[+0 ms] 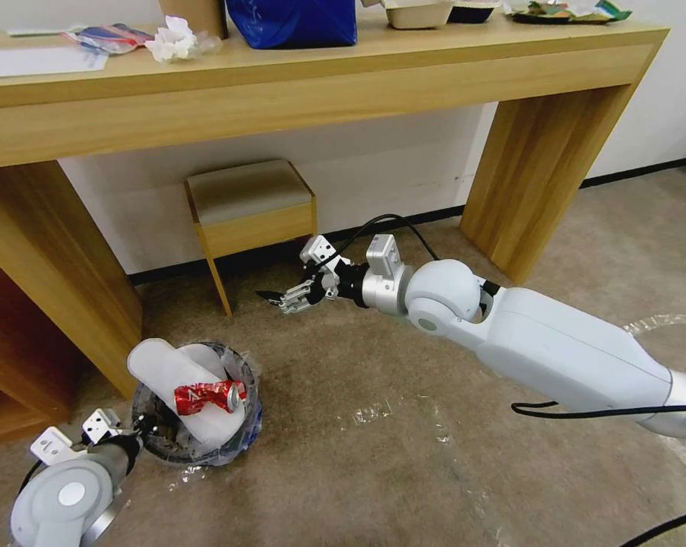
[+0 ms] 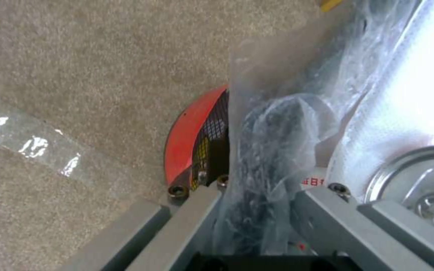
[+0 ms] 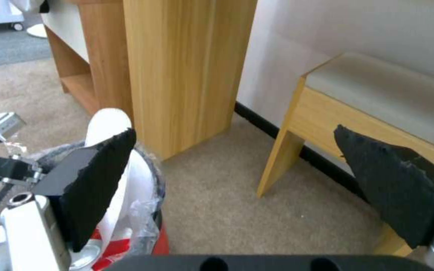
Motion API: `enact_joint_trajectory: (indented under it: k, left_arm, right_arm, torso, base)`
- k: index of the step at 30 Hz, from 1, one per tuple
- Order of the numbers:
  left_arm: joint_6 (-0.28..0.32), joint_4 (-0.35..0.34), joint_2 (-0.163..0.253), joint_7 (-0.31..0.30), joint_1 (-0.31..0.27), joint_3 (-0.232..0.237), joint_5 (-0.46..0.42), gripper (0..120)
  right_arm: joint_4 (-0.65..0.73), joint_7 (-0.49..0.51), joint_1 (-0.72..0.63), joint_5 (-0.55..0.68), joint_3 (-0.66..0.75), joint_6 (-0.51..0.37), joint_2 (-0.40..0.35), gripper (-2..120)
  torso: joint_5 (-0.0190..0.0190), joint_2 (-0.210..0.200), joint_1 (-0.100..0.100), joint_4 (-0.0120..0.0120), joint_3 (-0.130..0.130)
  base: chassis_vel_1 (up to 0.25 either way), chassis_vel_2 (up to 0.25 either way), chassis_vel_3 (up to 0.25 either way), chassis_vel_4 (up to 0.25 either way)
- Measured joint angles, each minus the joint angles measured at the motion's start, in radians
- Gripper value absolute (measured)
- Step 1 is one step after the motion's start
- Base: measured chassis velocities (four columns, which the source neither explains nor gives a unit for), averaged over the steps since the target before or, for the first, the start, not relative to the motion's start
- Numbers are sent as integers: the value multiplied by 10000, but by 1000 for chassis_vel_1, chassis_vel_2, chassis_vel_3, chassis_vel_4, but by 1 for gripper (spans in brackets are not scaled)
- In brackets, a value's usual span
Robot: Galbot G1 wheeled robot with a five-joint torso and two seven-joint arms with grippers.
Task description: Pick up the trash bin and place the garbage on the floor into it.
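- Right gripper [image 1: 295, 295] hangs in the air with its fingers [image 3: 94, 180] spread wide and nothing between them, out in front of the stool [image 1: 250, 207].
- From those fingers the bin [image 1: 198, 406] lies down and toward the robot's left, well apart; the right wrist view catches its rim just beyond one dark pad.
- Left gripper [image 1: 130, 434] is right at the bin; its fingers [image 2: 197, 210] straddle the rim, one outside against the red wall, the other inside among the crinkled bag [image 2: 277, 150], so I judge them pinching the rim.
- So the left arm is the one on the bin, and the right arm is the free one for any loose litter.
- Inside the bin: the white insoles [image 1: 168, 372] stand up out of the mouth, long axis tilted away from the left fingers, with the crushed can [image 1: 208, 396] lying across them.
- The carpet [image 1: 403, 441] between the two grippers carries only shiny tape strips; I spot no loose garbage there.
- Room to move: open carpet below and to the right of the right fingers; the stool leg sits close beyond them, and the bench [image 1: 297, 91] leg rises close beside the bin, so a lift of the bin wants to come toward the robot.
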Motion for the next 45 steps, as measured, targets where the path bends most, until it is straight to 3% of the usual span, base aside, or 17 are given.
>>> enact_joint_trajectory:
  k: [12, 41, 45]
  left_arm:
    - [-61, 609, -13, 31, -297, -12, -198, 0]
    - [-72, 989, 271, -204, -595, -5, -378, 0]
    - [-77, 1008, 308, -205, -627, -3, -373, 14]
  right_arm:
    - [-104, -51, -12, -28, -3, 37, 19, 100]
    - [-79, -15, -117, -68, 117, 92, -60, 100]
    - [-100, -3, -137, -67, 124, 89, -50, 100]
  torso:
    - [2, 0, 0, 0, 0]
    - [-3, 0, 0, -1, 0]
    - [-4, 0, 0, -2, 0]
  base:
    - [0, 0, 0, 0]
    - [0, 0, 0, 0]
    - [0, 0, 0, 0]
